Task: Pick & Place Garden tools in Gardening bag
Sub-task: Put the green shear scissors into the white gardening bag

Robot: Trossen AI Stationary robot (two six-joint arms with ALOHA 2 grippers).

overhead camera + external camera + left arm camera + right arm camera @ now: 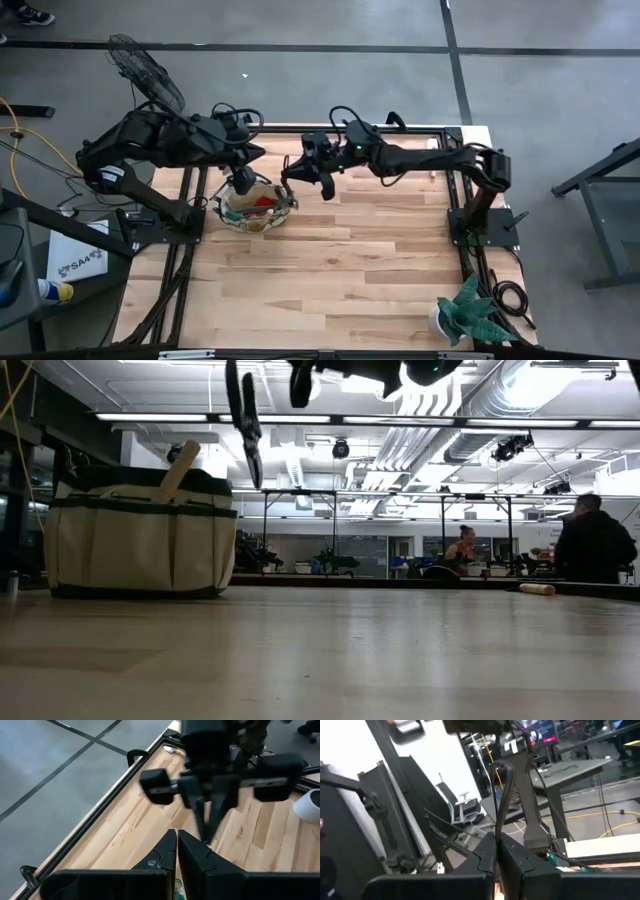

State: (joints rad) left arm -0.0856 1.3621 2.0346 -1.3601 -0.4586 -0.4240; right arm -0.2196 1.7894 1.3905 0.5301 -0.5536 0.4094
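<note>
The beige gardening bag (255, 207) with green trim stands at the table's far left, and also shows in the low view (140, 535). A wooden tool handle (180, 468) sticks out of it, and a red item (263, 203) lies inside. My left gripper (243, 181) is shut and empty, high above the area beyond the bag's far rim; its shut fingers show in the left wrist view (176, 851). My right gripper (302, 172) hangs to the right of the bag, well above the table, shut on the dark pruners (246, 422). My right gripper pinches the dark pruners between its two fingers at their upper end (498, 831). The fingers come roughly level from the table's right side. The pruners hang below the gripper, tip down (256, 480), clear of the table and beside the bag's upper rim.
A green spiky plant in a white pot (468, 315) stands at the near right corner. A pale rod-like thing (537, 589) lies on the table at the far right. People (592, 540) are in the room beyond. Bare wood lies across the table's middle and near side.
</note>
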